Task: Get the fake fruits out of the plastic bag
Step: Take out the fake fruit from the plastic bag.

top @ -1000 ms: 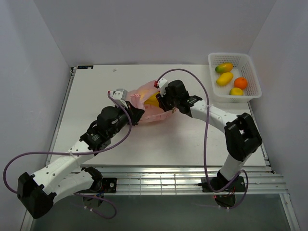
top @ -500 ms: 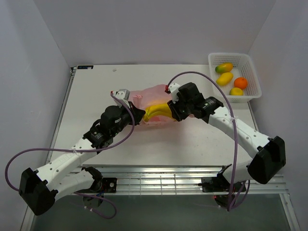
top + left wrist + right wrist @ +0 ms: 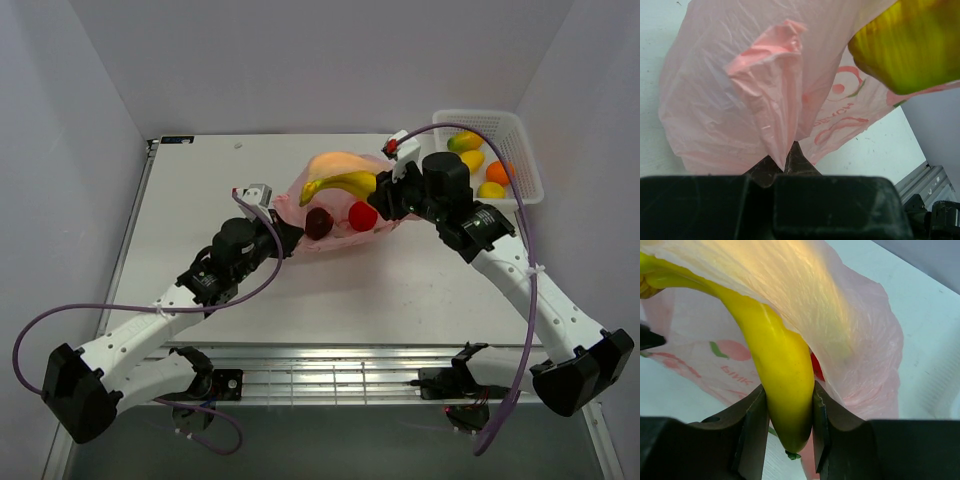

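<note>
Robot lab cell, white table [image 3: 200, 190], plain white enclosure walls [image 3: 300, 60], aluminium rail base [image 3: 330, 372], purple cables [image 3: 75, 308]

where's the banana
Top view, right of centre: the banana is clamped in the right gripper, partly draped by the bag, beside the apple and dark fruit.

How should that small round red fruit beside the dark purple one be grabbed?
Probably from straight above, pinching across the widest middle of the glossy red apple: it is round, so no side is better, and the dark purple fruit and thin pink plastic bag crowd its sides.
</note>
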Robot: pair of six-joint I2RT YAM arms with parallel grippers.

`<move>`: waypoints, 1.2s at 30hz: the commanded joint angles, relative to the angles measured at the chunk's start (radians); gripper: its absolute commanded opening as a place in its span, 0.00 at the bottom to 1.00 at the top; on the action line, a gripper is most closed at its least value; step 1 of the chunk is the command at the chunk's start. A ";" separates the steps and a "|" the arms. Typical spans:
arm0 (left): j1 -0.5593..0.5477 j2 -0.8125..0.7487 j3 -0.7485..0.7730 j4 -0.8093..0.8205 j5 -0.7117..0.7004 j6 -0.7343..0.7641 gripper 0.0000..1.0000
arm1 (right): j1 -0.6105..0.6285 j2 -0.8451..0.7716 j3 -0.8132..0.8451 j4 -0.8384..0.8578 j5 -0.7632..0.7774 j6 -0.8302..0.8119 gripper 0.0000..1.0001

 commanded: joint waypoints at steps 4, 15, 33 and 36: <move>-0.004 0.019 0.011 0.040 0.005 -0.003 0.00 | -0.122 0.022 0.090 0.295 -0.607 0.102 0.08; -0.004 0.018 0.046 0.017 -0.093 -0.036 0.00 | -0.217 0.069 0.112 0.077 -0.799 0.069 0.08; -0.004 -0.013 0.052 -0.032 -0.153 -0.065 0.00 | -0.271 -0.055 0.144 0.033 -0.750 0.056 0.08; -0.002 -0.022 0.047 -0.028 -0.150 -0.065 0.00 | -0.389 0.024 0.269 0.076 -0.707 0.151 0.08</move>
